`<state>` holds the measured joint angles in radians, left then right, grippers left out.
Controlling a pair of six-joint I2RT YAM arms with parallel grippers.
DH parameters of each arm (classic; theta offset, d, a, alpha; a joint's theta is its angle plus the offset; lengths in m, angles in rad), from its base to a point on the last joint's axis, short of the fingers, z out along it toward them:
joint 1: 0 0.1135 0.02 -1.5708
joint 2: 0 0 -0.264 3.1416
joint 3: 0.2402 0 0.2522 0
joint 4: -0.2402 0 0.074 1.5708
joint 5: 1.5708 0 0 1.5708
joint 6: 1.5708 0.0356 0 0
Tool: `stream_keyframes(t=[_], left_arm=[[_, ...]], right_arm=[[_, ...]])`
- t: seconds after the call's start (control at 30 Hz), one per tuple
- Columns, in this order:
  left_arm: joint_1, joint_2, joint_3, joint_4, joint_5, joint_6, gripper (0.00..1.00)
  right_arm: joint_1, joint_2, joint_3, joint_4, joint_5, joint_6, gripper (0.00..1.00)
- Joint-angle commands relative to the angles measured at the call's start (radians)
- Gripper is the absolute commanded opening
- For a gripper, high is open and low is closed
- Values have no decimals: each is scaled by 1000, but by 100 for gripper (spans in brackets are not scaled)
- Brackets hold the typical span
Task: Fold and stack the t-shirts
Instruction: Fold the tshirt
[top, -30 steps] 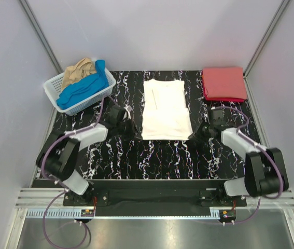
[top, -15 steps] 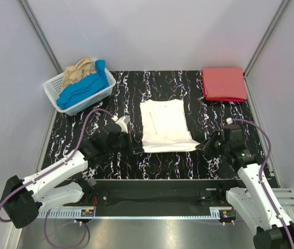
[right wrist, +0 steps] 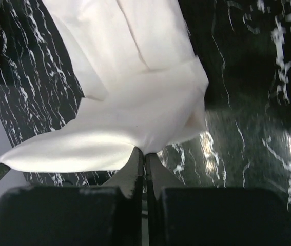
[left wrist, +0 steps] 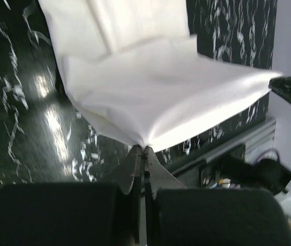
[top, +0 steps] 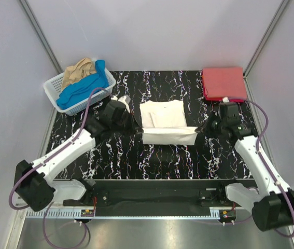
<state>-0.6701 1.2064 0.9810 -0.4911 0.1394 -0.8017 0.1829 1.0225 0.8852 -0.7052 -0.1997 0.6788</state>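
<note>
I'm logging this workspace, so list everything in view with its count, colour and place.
white t-shirt: one, white, middle of the table, near edge lifted off the surface.
red t-shirt: one, red, folded flat, far right corner.
blue t-shirt: one, blue, crumpled in the basket.
tan t-shirt: one, tan, crumpled in the basket, behind the blue one.
basket: one, white lattice, far left corner.
table: one, black with white veining.
left end effector: one, black, shut on the white t-shirt's near left corner.
right end effector: one, black, shut on its near right corner.
</note>
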Motion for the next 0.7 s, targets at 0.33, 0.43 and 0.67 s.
stream_keyframes(t=[0.33,0.43,0.67], left_arm=[[313,550,575,-26,62,206,0],[349,695,719,-23,75,228,0],[424,1106,1070,-18,191,265,17]], right_arm=[[-17,746,691,171,22,-272,1],[-26,939,866,171,-41,-291,5],[-60,1338,1193,167,-95,-254,21]])
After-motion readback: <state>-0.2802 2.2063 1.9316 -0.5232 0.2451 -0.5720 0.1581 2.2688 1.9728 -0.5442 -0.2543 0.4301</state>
